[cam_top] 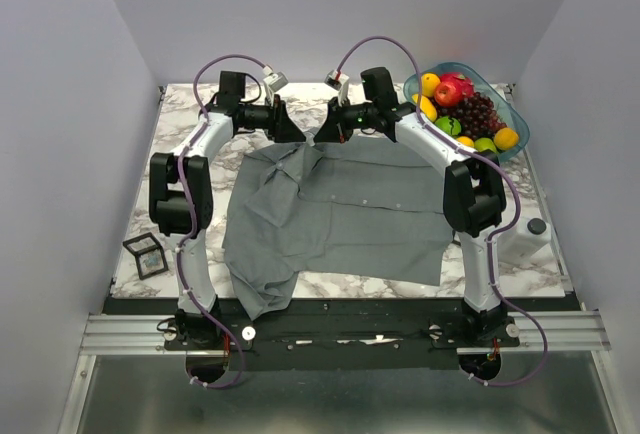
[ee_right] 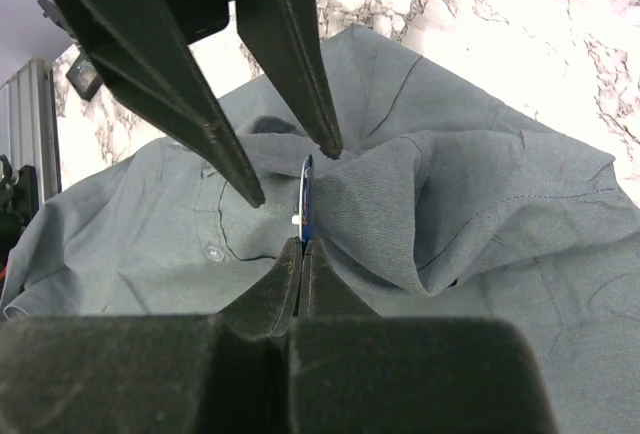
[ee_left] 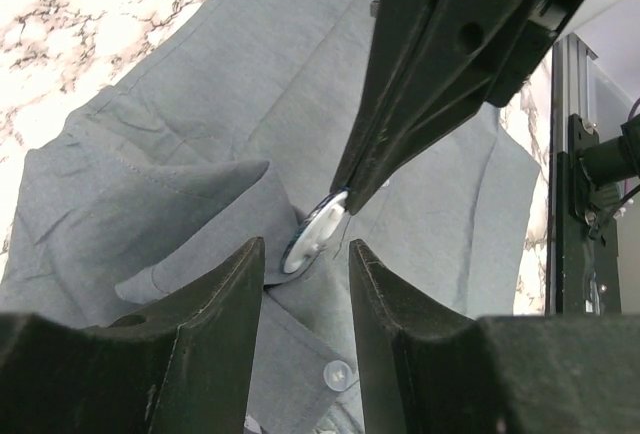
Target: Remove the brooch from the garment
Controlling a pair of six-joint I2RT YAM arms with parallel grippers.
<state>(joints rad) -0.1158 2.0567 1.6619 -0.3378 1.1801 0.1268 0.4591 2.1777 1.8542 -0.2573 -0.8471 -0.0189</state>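
Note:
The grey garment (cam_top: 340, 214) lies spread on the marble table, its collar at the far side where both grippers meet. The brooch (ee_right: 308, 194) stands edge-on at the collar, blue-faced with a white back (ee_left: 315, 232). My right gripper (ee_right: 303, 246) is shut, pinching the brooch's lower edge; from the left wrist it reaches in from the upper right (ee_left: 345, 199). My left gripper (ee_left: 305, 246) is open, its two fingers straddling the brooch and the raised cloth without touching them (ee_right: 295, 174). In the top view the brooch is a small pale spot between the left gripper (cam_top: 300, 134) and the right gripper (cam_top: 322, 134).
A blue bowl (cam_top: 505, 119) of fruit stands at the back right. A black wire-frame cube (cam_top: 146, 254) sits at the left front, a white container (cam_top: 527, 239) at the right. A pale shirt button (ee_left: 338, 374) lies just below the left fingers.

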